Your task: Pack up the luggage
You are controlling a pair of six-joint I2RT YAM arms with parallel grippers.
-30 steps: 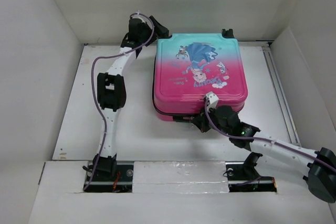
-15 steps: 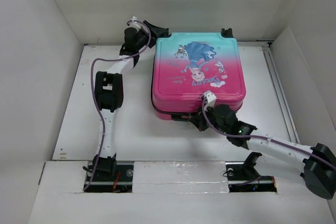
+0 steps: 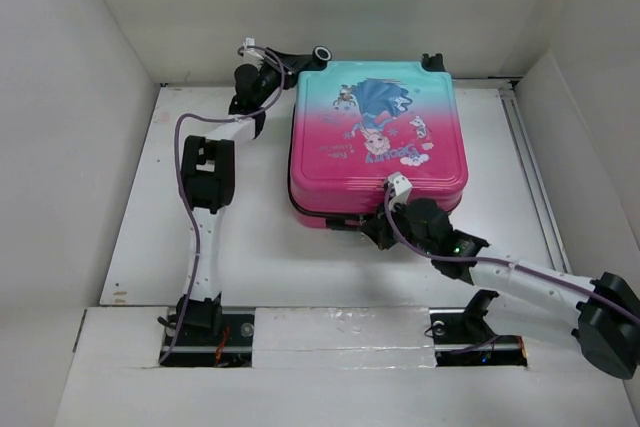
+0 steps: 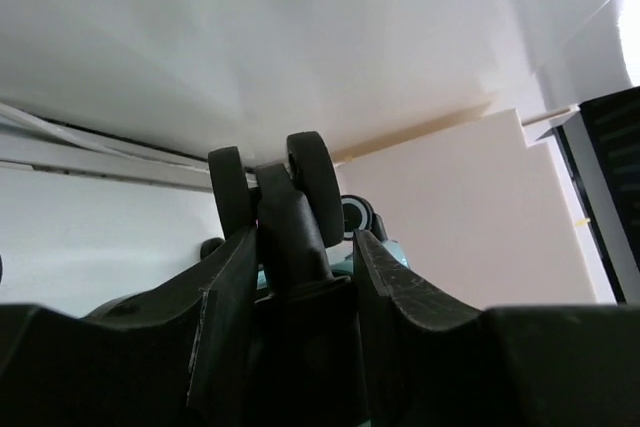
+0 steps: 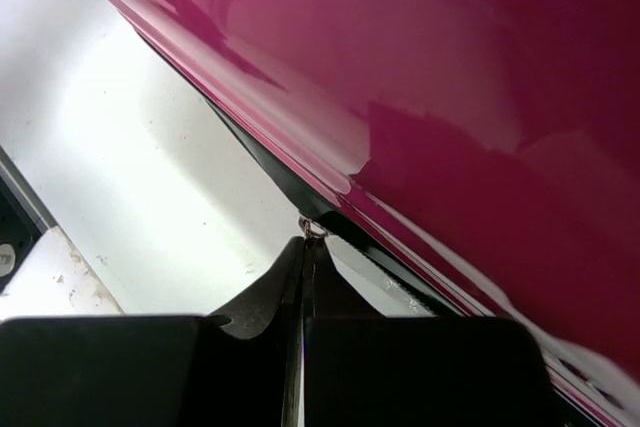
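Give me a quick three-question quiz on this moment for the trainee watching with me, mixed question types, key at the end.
1. True or false: the luggage lies open on the table.
2. The left end effector has a finger on each side of: A) a wheel B) a carry handle C) a strap.
3. At which edge of the luggage is the right end effector: near or far?

Key
1. False: it is closed, print side up.
2. A.
3. Near edge, shut on what looks like the zipper pull.
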